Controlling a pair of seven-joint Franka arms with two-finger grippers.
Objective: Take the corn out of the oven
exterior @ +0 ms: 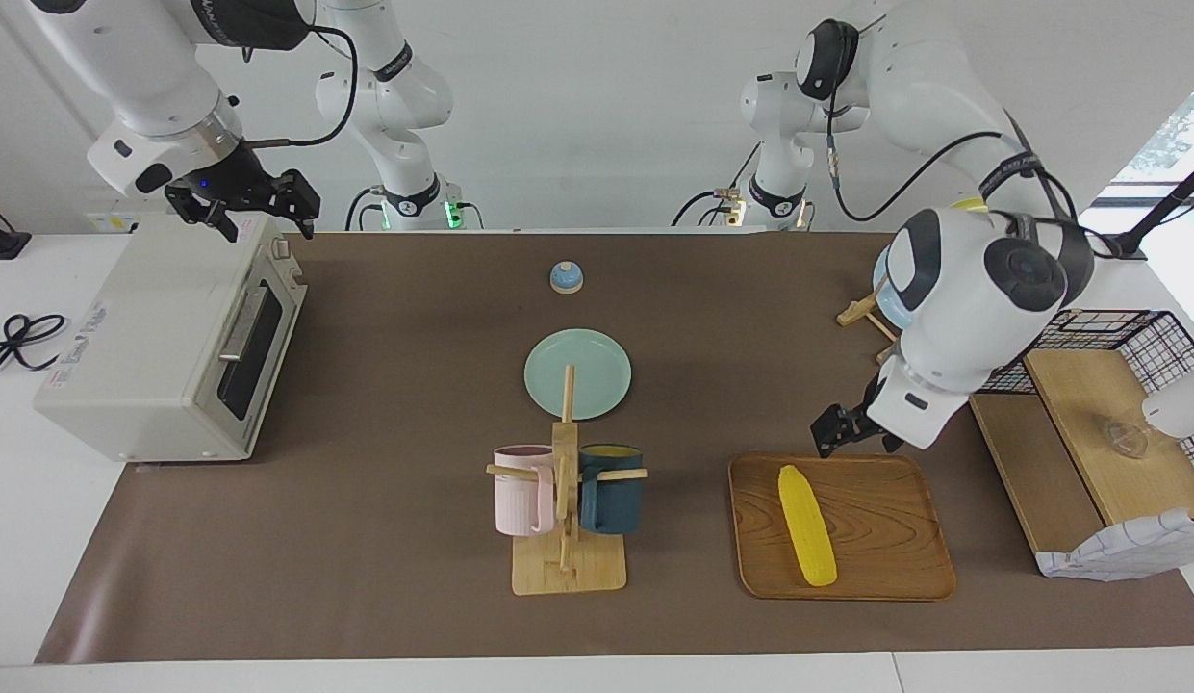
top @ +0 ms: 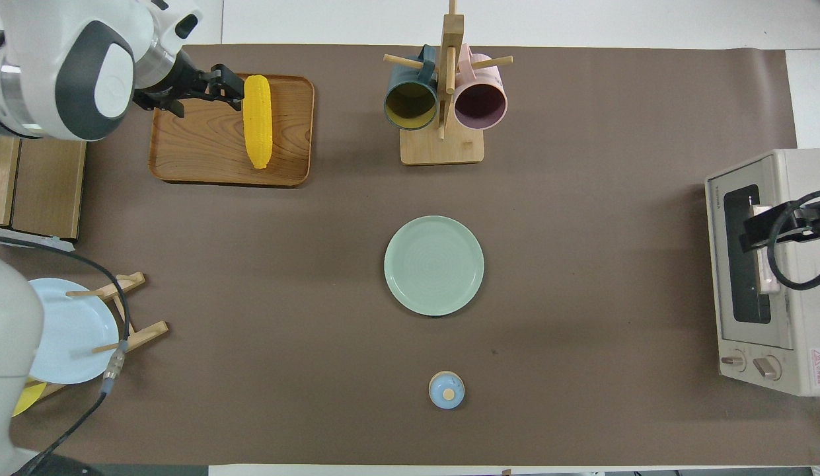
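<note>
Corn [exterior: 806,526] lies on the wooden tray [exterior: 904,568], well apart from the oven [exterior: 135,356], whose door looks shut. Left gripper [exterior: 840,432] hangs empty by the tray's edge, fingers spread; right gripper [exterior: 255,204] hovers over the oven, fingers spread. Judged: removal done; next, arms withdraw.

1. This is a robot lab set up as a mock kitchen, not a real home.
2. Two white robot arms [exterior: 952,318] stand bolted at one edge of a white table [exterior: 19,539], with cables [exterior: 19,339] trailing loose.
3. A plain brown mat [exterior: 385,404] covers the work area, and the walls are bare white.
4. The kitchen things are laid out like props: a toaster oven [exterior: 144,346], a mug stand [exterior: 566,500], a green plate [exterior: 577,373], a wooden tray [exterior: 847,568] with a plastic-looking corn cob [exterior: 806,525].
</note>
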